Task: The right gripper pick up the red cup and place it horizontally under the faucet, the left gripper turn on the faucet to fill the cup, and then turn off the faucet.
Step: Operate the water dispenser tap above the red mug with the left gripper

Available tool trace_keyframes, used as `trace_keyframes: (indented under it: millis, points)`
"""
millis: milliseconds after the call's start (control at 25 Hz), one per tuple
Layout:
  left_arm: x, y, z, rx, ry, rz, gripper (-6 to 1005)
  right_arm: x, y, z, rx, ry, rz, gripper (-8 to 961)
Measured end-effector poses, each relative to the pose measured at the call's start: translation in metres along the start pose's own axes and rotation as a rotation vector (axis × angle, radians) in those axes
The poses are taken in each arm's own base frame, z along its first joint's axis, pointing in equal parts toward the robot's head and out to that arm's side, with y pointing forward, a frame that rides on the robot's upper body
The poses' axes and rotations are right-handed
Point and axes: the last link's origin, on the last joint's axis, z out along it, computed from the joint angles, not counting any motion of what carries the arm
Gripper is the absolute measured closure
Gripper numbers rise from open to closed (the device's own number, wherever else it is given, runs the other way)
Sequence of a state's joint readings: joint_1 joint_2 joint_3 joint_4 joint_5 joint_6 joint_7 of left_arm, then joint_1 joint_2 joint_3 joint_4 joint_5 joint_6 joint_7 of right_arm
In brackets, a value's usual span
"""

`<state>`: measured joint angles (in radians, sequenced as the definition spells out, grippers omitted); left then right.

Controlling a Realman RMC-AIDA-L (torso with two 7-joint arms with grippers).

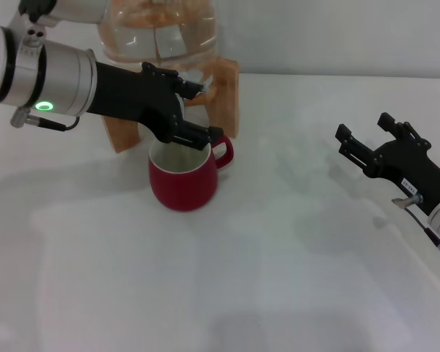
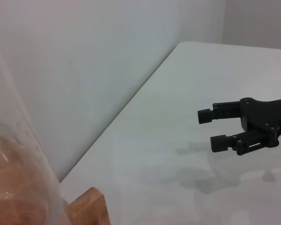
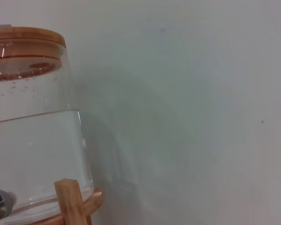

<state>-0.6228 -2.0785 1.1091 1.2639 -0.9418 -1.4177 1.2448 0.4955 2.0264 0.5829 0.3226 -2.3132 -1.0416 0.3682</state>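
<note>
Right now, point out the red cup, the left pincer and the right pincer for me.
red cup [image 1: 182,185]: head view, front of its red body.
left pincer [image 1: 205,136]: head view, between its fingertips, above the cup's rim.
right pincer [image 2: 212,130]: left wrist view, gap between its open fingertips.

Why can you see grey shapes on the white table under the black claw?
Those are shadows: in the left wrist view, soft grey patches lie on the white table beneath the right gripper; in the head view, the rounded glossy red cup gleams faintly.
</note>
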Motion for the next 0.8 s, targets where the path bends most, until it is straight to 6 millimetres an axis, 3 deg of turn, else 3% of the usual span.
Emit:
trace_keyframes:
  millis: [800]
  points:
    - [0.0023, 0.0008, -0.0003, -0.004, 0.001, 0.012, 124, -0.0018, 0.0005, 0.0016, -0.005, -0.006, -0.002, 80]
